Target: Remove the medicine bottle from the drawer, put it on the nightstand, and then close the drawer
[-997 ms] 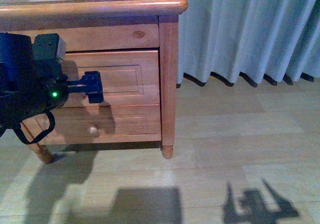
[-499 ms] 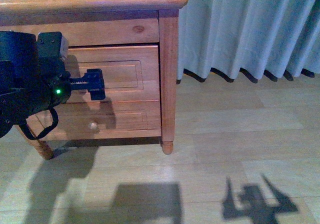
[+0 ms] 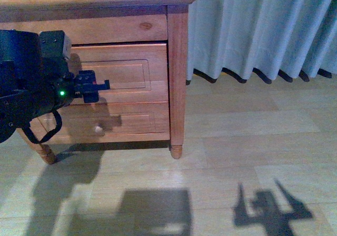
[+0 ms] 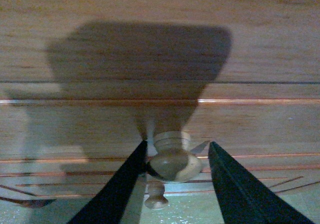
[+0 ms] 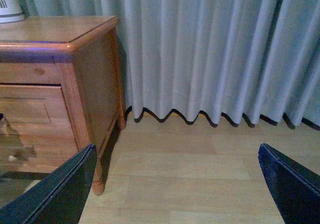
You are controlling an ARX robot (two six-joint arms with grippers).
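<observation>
**A:** Containers first. State of the drawer (image 3: pixel 126 70)?

**B:** It is the upper one of the nightstand (image 3: pixel 178 62). In the front view its panel sits about level with the cabinet frame. No interior shows in any view, so its contents are hidden. The lower drawer (image 3: pixel 131 121) also shows only its front and small knob (image 3: pixel 97 126).

**A:** Left gripper (image 3: pixel 100 84)?

**B:** It is at the upper drawer's front. In the left wrist view the two dark fingers (image 4: pixel 120 184) straddle the pale round knob (image 4: pixel 172 161). The jaws are apart: one finger is against the knob or just beside it, and the other stands clear with a gap. It is not clamped.

**A:** Right gripper (image 5: pixel 176 154)?

**B:** Its jaws are spread wide and hold nothing. It hangs over the wooden floor (image 3: pixel 237 157), well apart from the nightstand and facing the curtain (image 5: pixel 200 49).

**A:** Medicine bottle?

**B:** I cannot tell where it is. The front view cuts the nightstand top off at the frame edge. The right wrist view shows only one corner of it.

**A:** Anything on that corner?

**B:** There is a white ribbed object (image 5: pixel 9 6), cropped by the frame. Only its base is visible.

**A:** Other obstructions?

**B:** The left arm's body covers the left part of both drawer fronts in the front view. The gripper's shadow darkens the panel in the left wrist view.
</observation>
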